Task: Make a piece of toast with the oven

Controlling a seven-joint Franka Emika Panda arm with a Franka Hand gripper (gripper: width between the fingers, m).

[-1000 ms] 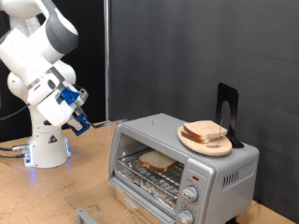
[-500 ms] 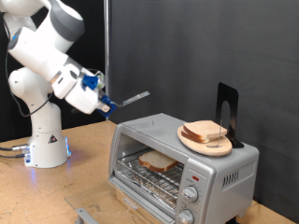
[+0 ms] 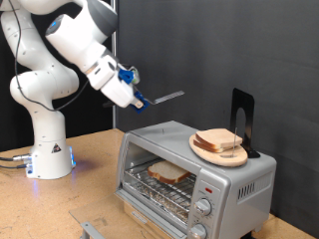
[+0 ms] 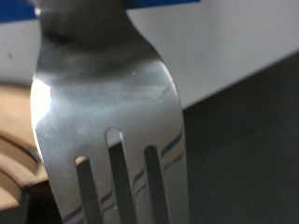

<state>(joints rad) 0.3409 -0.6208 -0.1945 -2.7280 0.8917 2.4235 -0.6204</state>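
Observation:
The silver toaster oven (image 3: 224, 184) stands on the wooden table at the exterior view's right. A single slice of toast (image 3: 169, 171) lies on the wire rack inside it. My gripper (image 3: 137, 98) is in the air above and to the left of the oven, shut on the handle of a metal fork (image 3: 167, 97) that points towards the exterior view's right. The wrist view is filled by the fork's tines (image 4: 107, 121), with the pale oven top (image 4: 224, 47) behind them.
A round wooden plate (image 3: 204, 152) with a pile of bread slices (image 3: 219, 140) sits on top of the oven. A black stand (image 3: 242, 118) rises behind it. The handle of the oven's open glass door shows at the front. The robot base (image 3: 48, 154) stands at the left.
My arm has swung up and to the exterior view's right with the fork, from low beside the robot base to above the oven's left end.

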